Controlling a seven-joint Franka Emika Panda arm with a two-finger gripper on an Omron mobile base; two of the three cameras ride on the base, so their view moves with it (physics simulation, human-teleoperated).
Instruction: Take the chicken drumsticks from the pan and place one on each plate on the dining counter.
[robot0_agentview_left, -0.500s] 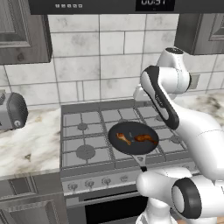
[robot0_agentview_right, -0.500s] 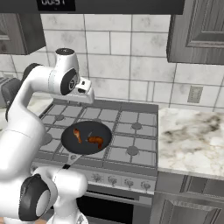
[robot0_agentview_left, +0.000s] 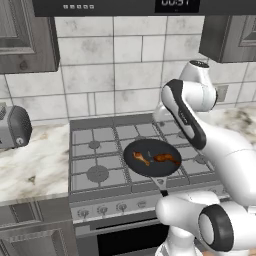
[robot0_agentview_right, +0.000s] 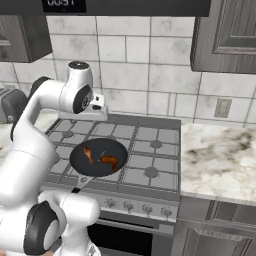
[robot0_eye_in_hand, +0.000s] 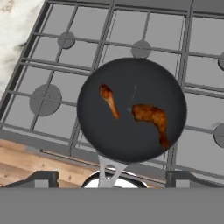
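Observation:
The black pan (robot0_eye_in_hand: 131, 74) sits on the front middle burner of the stove, its short handle pointing at the stove's front edge. Two orange-brown chicken drumsticks lie in it: a smaller one (robot0_eye_in_hand: 109, 99) and a larger one (robot0_eye_in_hand: 152, 118), apart from each other. From the base views the pan (robot0_agentview_left: 152, 147) (robot0_agentview_right: 100, 147) holds both pieces (robot0_agentview_left: 142, 158) (robot0_agentview_left: 166, 158). My gripper (robot0_eye_in_hand: 113, 180) hangs open well above the pan, looking straight down on it, its fingertips (robot0_eye_in_hand: 41, 179) wide apart and holding nothing. The plates and the dining counter are out of view.
A grey toaster (robot0_agentview_left: 12, 127) stands on the marble counter (robot0_agentview_left: 30, 170) left of the stove. More marble counter (robot0_agentview_right: 220, 150) lies to the right, with a wall outlet (robot0_agentview_right: 221, 107) behind. Dark wall cabinets (robot0_agentview_right: 230, 35) and a microwave hang overhead.

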